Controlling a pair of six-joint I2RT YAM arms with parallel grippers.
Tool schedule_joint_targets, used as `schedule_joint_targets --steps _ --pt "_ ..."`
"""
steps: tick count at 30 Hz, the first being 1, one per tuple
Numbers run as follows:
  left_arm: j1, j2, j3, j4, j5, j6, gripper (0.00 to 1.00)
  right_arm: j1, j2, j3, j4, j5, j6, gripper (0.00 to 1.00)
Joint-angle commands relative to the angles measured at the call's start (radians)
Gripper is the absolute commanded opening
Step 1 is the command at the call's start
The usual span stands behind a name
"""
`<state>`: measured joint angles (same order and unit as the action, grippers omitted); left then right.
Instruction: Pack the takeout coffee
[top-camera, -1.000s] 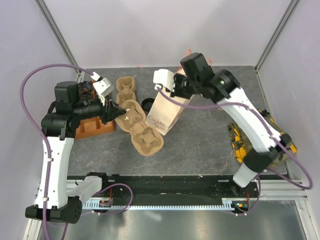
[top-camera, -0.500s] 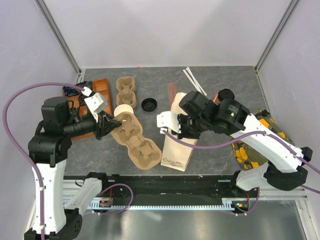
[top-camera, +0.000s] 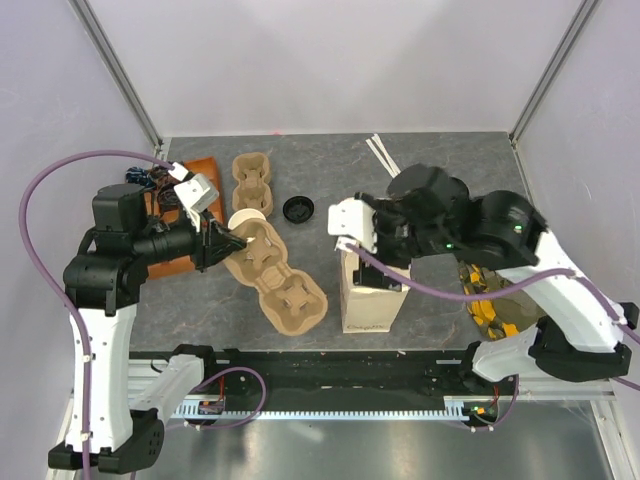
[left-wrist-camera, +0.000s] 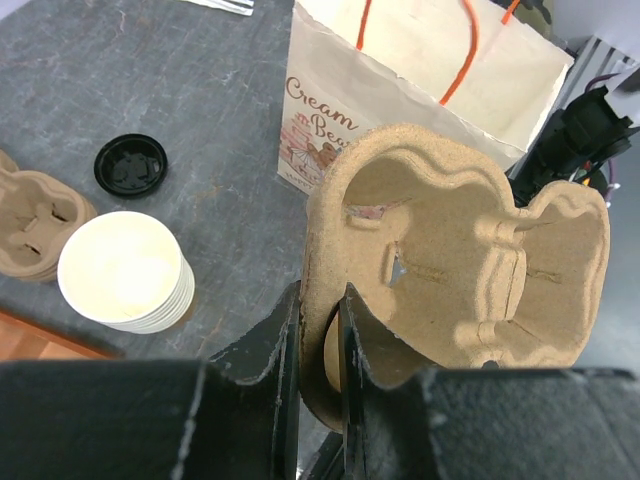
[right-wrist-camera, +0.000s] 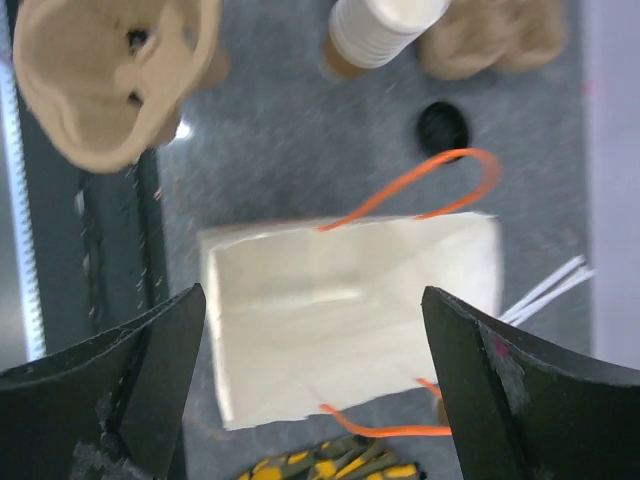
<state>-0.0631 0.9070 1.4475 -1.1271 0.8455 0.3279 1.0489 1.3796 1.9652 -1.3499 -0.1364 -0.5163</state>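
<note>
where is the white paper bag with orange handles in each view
Top external: the white paper bag with orange handles stands right of centre, near the front edge.
Left wrist: bag at top centre.
Right wrist: bag at centre, seen from above.
Shared landmark: the loose round black plastic lid.

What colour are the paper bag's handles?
Orange; the handles show best in the right wrist view.

Two pulp carriers — one carrier (top-camera: 290, 295) at seven o'clock, another carrier (top-camera: 252, 178) at eleven; one paper bag (top-camera: 370, 300), one cup stack (top-camera: 243, 222), one loose lid (top-camera: 298, 209), two straws (top-camera: 383, 153).
</note>
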Motion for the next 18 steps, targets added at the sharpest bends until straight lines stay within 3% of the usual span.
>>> schedule_joint_targets --steps 1,4,7,13,18 --pt "0.002 0.012 0.034 0.043 0.033 -0.062 0.02 -0.096 -0.005 0.167 0.075 0.051 0.001 0.98" --pt "0.002 0.016 0.027 0.059 0.049 -0.073 0.02 -0.312 0.033 0.236 0.116 -0.095 -0.021 0.98" --pt "0.002 0.021 0.027 0.072 0.058 -0.076 0.02 -0.433 0.106 0.284 0.113 -0.161 -0.062 0.98" --pt "0.002 0.033 0.037 0.06 0.049 -0.07 0.02 -0.63 0.312 0.418 0.068 -0.301 -0.113 0.98" --pt "0.002 0.061 0.08 0.001 0.069 -0.024 0.02 -0.681 0.371 0.405 0.055 -0.367 -0.113 0.98"
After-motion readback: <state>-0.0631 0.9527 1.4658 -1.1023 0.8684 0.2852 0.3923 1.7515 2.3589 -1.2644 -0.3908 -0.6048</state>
